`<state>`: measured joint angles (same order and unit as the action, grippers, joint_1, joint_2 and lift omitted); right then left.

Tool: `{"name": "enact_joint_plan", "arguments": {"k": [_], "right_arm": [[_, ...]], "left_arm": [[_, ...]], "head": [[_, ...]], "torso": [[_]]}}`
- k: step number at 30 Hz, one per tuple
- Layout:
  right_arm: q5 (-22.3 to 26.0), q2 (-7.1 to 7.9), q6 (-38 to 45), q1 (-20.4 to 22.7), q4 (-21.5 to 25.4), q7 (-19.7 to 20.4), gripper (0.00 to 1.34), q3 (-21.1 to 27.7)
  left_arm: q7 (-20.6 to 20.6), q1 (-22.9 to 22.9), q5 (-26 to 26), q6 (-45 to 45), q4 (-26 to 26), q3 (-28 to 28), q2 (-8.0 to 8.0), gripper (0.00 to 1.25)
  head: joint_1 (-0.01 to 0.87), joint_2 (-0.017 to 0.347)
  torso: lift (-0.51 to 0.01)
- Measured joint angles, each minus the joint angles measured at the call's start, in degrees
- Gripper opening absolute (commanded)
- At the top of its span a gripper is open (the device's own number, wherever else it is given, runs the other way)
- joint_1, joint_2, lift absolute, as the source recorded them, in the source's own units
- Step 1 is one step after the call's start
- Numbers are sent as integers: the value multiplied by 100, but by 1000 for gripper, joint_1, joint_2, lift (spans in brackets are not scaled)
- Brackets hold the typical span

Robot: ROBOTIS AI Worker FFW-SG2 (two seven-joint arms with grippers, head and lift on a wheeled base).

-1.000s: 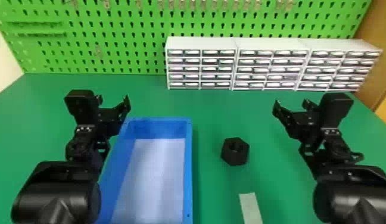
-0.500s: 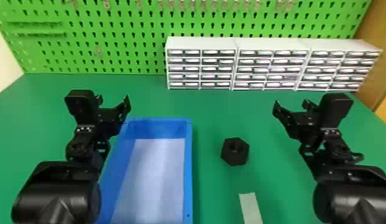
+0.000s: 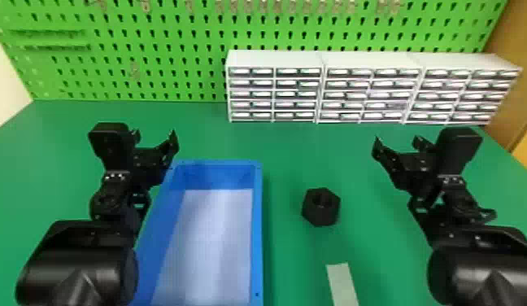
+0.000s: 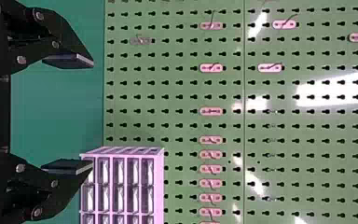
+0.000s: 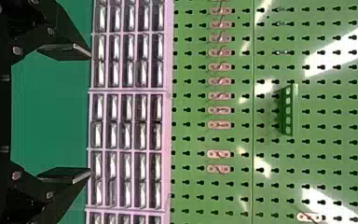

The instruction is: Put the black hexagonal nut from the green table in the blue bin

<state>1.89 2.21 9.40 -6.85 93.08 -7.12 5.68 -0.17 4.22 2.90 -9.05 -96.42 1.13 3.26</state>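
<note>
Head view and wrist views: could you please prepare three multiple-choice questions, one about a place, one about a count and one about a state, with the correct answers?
1. Where is the black hexagonal nut?
A) On the green table, right of the blue bin
B) Inside the blue bin
C) On the floor

2. How many white drawer units stand at the back?
A) One
B) Five
C) Three

3. The left pincer is:
A) Shut
B) Open and empty
C) Holding the nut

Answers:
1. A: the head view shows bare table between bin and nut.
2. C: three units stand side by side before the pegboard.
3. B: its fingers stand apart, nothing between them.
</note>
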Motion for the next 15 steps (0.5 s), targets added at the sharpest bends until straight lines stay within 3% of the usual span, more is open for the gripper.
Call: {"name": "enact_joint_plan", "arguments": {"k": [15], "right_arm": [[4, 2, 0, -8, 0, 0, 947, -5]], "left_arm": [[0, 0, 0, 0, 0, 1, 0, 762]], "head": [[686, 51]], "torso": [[-96]]}}
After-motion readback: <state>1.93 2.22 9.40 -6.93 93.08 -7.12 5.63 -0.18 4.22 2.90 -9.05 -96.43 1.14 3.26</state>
